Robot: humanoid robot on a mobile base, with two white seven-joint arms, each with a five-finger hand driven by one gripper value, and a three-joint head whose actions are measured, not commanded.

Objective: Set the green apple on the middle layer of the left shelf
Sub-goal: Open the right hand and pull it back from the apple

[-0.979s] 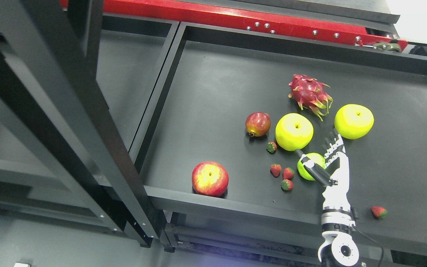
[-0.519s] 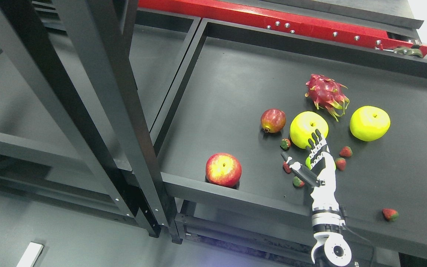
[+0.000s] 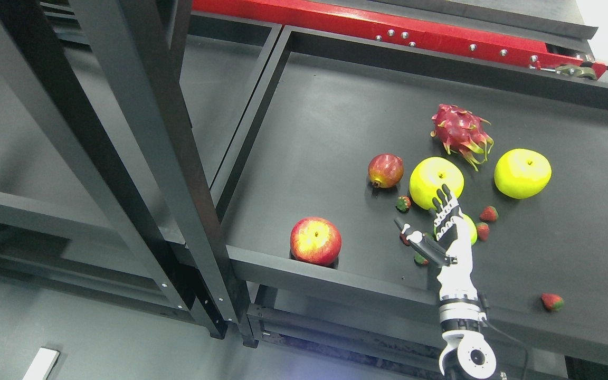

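A small green apple point(image 3: 471, 228) lies on the black shelf tray point(image 3: 335, 126) just below a large yellow-green apple point(image 3: 433, 181). My right hand point(image 3: 426, 216) hovers over it with fingers spread, open and holding nothing. The palm hides the apple's left part, and the thumb points left over the strawberries. A second large yellow-green apple point(image 3: 522, 172) sits further right. The left shelf point(image 3: 219, 79) is the neighbouring dark bay beyond the tray's left rim.
A dragon fruit point(image 3: 461, 133), a dark red fruit point(image 3: 386, 170) and a red apple point(image 3: 315, 240) share the tray. Several strawberries point(image 3: 488, 214) lie around my hand, one point(image 3: 552, 302) far right. A black frame post point(image 3: 140, 137) crosses the left foreground.
The camera has shifted, so the whole scene sits further right. Relative to the fruit, my right hand has moved left across the small green apple, uncovering two strawberries on its right.
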